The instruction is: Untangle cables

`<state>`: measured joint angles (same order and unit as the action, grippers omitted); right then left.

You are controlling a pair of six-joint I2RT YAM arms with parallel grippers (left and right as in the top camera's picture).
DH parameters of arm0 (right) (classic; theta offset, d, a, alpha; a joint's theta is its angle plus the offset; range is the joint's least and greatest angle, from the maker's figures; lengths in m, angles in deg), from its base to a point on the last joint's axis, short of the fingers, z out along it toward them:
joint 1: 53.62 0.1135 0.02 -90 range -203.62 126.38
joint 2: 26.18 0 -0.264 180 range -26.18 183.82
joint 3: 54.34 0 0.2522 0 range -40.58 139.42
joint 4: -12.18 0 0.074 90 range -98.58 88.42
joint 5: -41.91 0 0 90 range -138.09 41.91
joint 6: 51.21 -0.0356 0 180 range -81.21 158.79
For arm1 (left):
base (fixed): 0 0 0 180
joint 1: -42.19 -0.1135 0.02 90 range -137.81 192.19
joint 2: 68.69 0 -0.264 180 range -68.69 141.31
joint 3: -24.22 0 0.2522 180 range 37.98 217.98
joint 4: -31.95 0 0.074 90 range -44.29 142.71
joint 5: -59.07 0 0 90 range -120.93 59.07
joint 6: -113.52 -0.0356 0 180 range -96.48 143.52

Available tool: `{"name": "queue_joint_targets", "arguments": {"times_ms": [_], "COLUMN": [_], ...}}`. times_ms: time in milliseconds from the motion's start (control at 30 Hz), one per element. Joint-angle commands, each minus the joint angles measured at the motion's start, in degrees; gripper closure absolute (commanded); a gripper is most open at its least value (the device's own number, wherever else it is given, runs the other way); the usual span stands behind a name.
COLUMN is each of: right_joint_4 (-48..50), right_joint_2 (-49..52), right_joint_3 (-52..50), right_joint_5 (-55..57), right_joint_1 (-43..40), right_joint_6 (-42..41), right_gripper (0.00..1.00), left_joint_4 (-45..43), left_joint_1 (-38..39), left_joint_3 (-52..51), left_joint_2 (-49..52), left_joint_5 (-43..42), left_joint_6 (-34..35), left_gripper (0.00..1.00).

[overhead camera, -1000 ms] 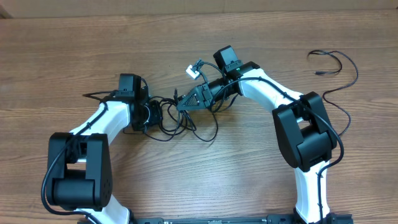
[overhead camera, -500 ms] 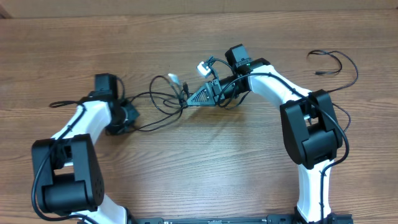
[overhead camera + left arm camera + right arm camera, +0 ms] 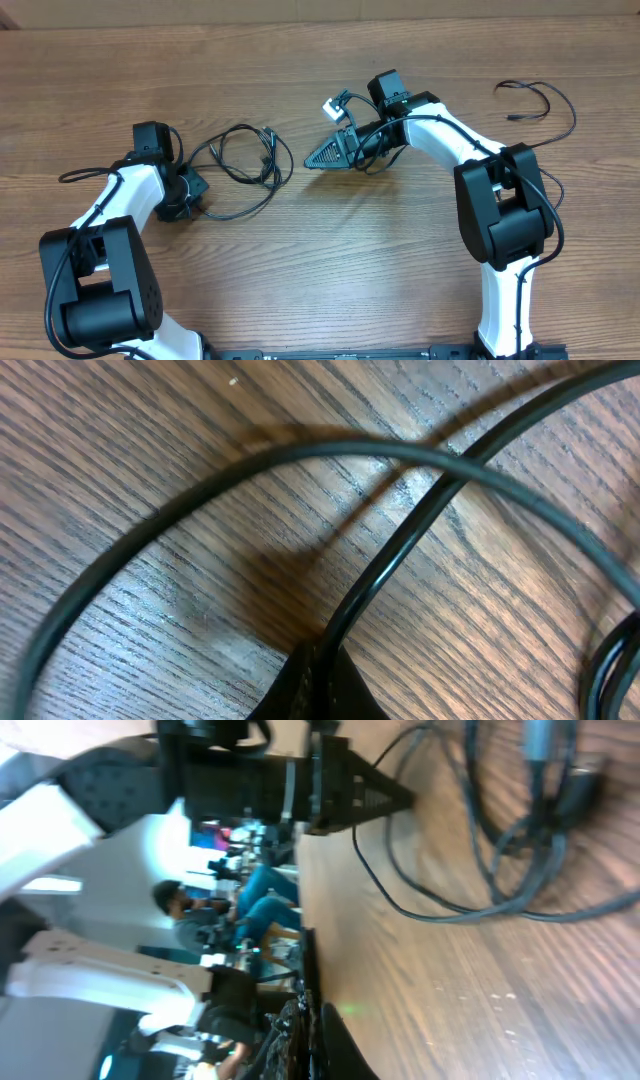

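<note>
No legible text, label, brand, number or sign in any view; nothing readable on the cables (image 3: pixel 268 135) or the wooden table (image 3: pixel 320 280).

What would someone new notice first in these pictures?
The looped black cable lies left of centre, trailing into the shut left gripper. Next come the wrist camera beside the shut right gripper, mid-table, and a lone cable toward the far right corner.
</note>
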<state>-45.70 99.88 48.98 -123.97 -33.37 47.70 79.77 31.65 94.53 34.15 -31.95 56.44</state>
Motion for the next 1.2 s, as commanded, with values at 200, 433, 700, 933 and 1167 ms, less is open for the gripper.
{"name": "queue_joint_targets", "arguments": {"times_ms": [200, 433, 700, 933, 1167], "right_joint_4": [0.6, 1.4, 3.0, 3.3, 2.6], "right_joint_2": [-1.7, -1.7, -1.7, -1.7, -1.7], "right_joint_3": [0.4, 0.4, 0.4, 0.4, 0.4], "right_joint_5": [11.2, 21.3, 33.2, 45.1, 49.9], "right_joint_1": [1.2, 2.7, 5.3, 6.6, 7.3], "right_joint_6": [-2.3, -8.0, -19.0, -24.2, -24.2], "right_gripper": [0.8, 0.66, 0.62, 0.6, 0.55], "left_joint_4": [4.9, 18.1, 24.0, 22.0, 21.1], "left_joint_1": [-1.1, -0.8, 2.4, 6.7, 12.5], "left_joint_3": [-0.1, 14.2, 19.4, 19.4, 19.3], "left_joint_2": [5.0, 3.8, 3.9, 3.9, 3.9], "left_joint_5": [-3.6, -13.3, -16.5, -14.4, -10.6], "left_joint_6": [-10.7, -15.7, -22.8, -25.7, -27.1], "left_gripper": [0.95, 0.83, 0.56, 0.52, 0.56]}}
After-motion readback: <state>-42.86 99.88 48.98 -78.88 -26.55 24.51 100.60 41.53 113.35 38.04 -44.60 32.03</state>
